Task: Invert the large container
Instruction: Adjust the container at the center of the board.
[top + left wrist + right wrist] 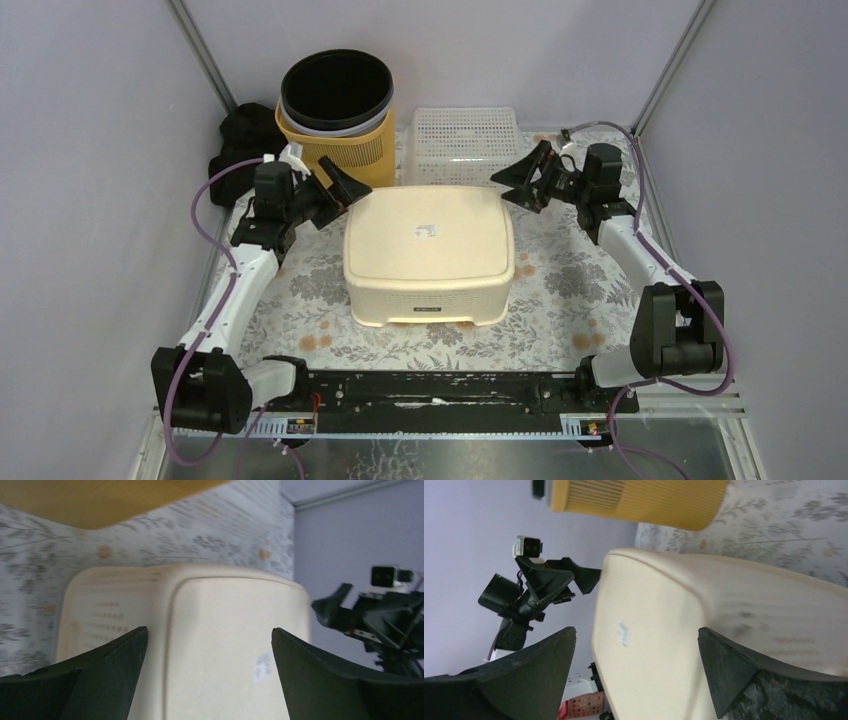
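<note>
The large container (430, 250) is a cream plastic tub in the middle of the floral cloth. Its flat side with a small sticker faces up and its wider rim lies on the cloth. My left gripper (343, 192) hovers open at its back left corner, holding nothing. In the left wrist view the tub (225, 630) fills the gap between my open left gripper's (209, 629) fingers. My right gripper (522, 178) hangs open at the back right corner, also holding nothing. The right wrist view shows the tub (724, 620) beyond that open right gripper (636, 629), and the left gripper (544, 585) across from it.
A yellow ribbed bin (337, 125) with dark bins nested inside stands at the back left. A white perforated basket (465, 140) sits behind the tub. A black bundle (235, 140) lies in the back left corner. Purple walls close in on three sides.
</note>
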Controlling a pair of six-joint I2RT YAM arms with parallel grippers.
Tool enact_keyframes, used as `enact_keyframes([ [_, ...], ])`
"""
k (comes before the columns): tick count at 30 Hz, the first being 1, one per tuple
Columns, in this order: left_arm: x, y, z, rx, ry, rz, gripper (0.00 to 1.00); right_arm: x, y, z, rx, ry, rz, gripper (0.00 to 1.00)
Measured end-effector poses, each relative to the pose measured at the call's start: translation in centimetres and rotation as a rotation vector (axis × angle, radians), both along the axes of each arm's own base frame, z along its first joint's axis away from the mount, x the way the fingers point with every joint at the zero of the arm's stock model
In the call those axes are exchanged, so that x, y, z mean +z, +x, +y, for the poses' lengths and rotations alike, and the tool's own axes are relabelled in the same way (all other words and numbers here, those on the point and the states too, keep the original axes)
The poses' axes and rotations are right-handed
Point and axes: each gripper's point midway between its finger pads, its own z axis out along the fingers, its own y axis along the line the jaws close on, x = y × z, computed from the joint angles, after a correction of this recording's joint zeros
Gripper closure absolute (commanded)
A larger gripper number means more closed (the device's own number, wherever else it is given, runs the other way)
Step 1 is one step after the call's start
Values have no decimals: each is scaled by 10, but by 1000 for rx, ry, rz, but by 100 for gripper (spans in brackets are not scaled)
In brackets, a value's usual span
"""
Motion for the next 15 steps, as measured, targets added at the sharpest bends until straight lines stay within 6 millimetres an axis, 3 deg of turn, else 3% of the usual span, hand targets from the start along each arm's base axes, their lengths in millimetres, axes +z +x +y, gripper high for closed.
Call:
enact_keyframes([
  [3, 23, -4, -12, -44, -42, -38, 0, 26, -7, 20, 68, 25, -44, 1],
  [6, 61, -15, -31, -121, -85, -124, 0, 51, -30, 47, 172, 44, -86, 1],
  [9, 87, -24, -36, -152, -102, -194, 0, 68, -45, 56, 218, 47, -120, 1],
  [12, 93, -28, -34, -149, -94, -210, 0, 68, -46, 51, 194, -4, -127, 1],
  [15, 83, -29, -29, -126, -60, -176, 0, 59, -37, 38, 106, -106, -118, 1],
])
